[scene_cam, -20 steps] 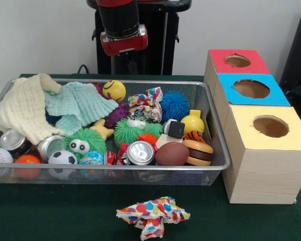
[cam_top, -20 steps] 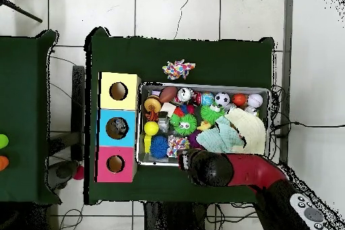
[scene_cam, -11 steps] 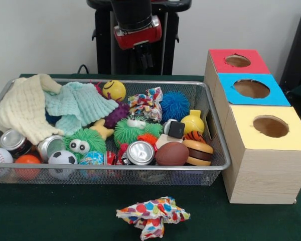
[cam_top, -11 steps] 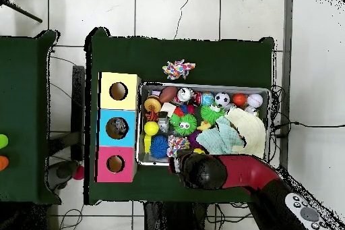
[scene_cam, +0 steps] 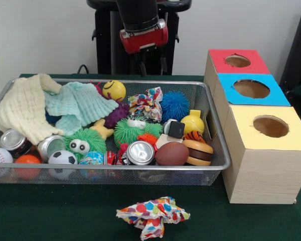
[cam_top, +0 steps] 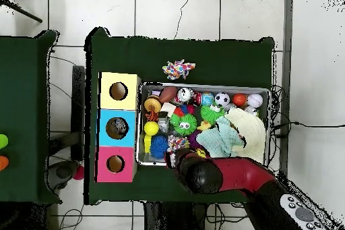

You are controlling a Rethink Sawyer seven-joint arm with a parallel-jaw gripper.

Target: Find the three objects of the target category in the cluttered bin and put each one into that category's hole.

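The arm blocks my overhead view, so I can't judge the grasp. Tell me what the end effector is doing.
Observer: In the front view, the black two-fingered end effector hangs open and empty above the far rim of the wire mesh bin.
Operator: Report what sits nearest below it.
Observer: The multicoloured patterned cloth bundle inside the bin, lying beside the blue spiky rubber ball.
Operator: Name something the arm hides from me.
Observer: The yellow smiley-face ball near the far wall, next to the mint knitted cloth.

White tiled floor (cam_top: 202,11), pale wall (scene_cam: 40,35)
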